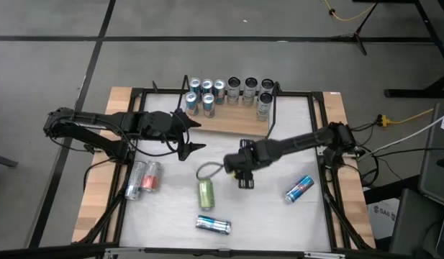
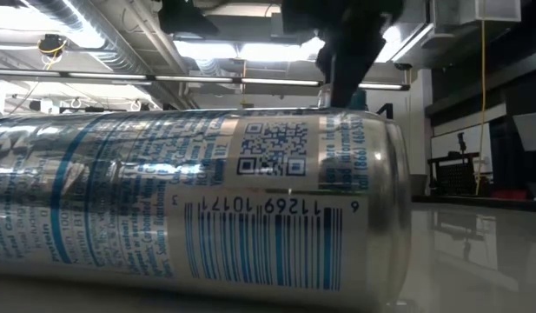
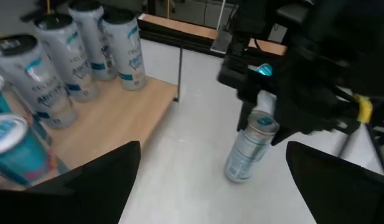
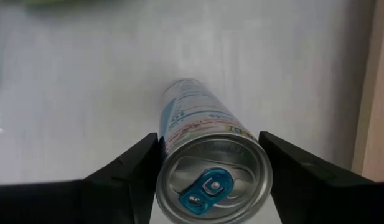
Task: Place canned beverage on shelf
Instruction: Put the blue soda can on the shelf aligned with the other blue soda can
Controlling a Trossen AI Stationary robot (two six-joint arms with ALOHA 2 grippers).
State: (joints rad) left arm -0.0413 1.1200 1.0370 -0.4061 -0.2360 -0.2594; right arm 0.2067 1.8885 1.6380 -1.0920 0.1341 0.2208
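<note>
- Wide white table between the two arms, with cans scattered across it.
- At the far edge, the shelf: already loaded with two rows of upright cans, a bare strip of board left along its front right part.
- Left arm reaching in from its own side; left gripper hanging just in front of the shelf, fingers spread wide, nothing between them.
- Right arm stretched toward the table's middle; right gripper clenched on the upper end of the silver can, a dark finger pressed on each side of the rim.
- Seen from the left wrist, that silver can tilted under the gripper, its base apparently down on the white surface, near the shelf's end but apart from it.
- Not yet placed; judged as the pick-up stage, with lift, carry and set-down on the board all left to do.
- Lying loose, well apart from the shelf: a green can, a red and silver pair, a blue can and a silver-blue can, the last filling the low view.
- Probably several more trips needed after this one.
</note>
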